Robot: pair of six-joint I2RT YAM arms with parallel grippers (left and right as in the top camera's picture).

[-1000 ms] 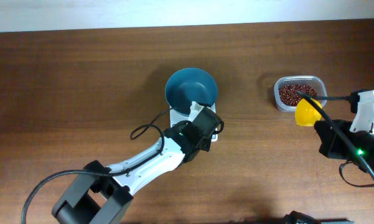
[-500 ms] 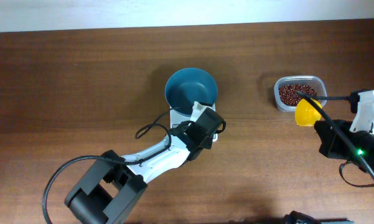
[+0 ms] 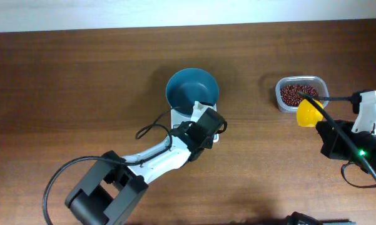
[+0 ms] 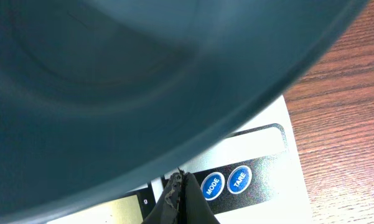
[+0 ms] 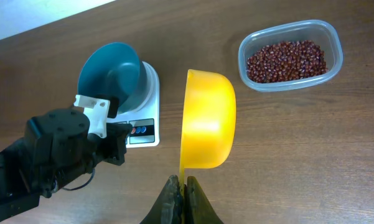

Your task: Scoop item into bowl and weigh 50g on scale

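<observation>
Teal bowl (image 3: 191, 87) is sitting on scale (image 4: 264, 144); clenched left gripper (image 4: 180, 190) is aiming beside MODE (image 4: 211, 185), should be pressing TARE (image 4: 239, 180) lightly; right gripper (image 5: 180, 193) is clamping yellow scoop (image 5: 208, 121).

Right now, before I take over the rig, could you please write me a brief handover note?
Left gripper: shut, empty, tips at the scale's buttons.
Right gripper: shut on the yellow scoop; no beans seen in it.
Teal bowl: on the scale, empty.
Red-brown beans: in the clear tub.
Done: bowl set on scale.
To do: scoop beans into the bowl until the scale reads 50 g.
</observation>
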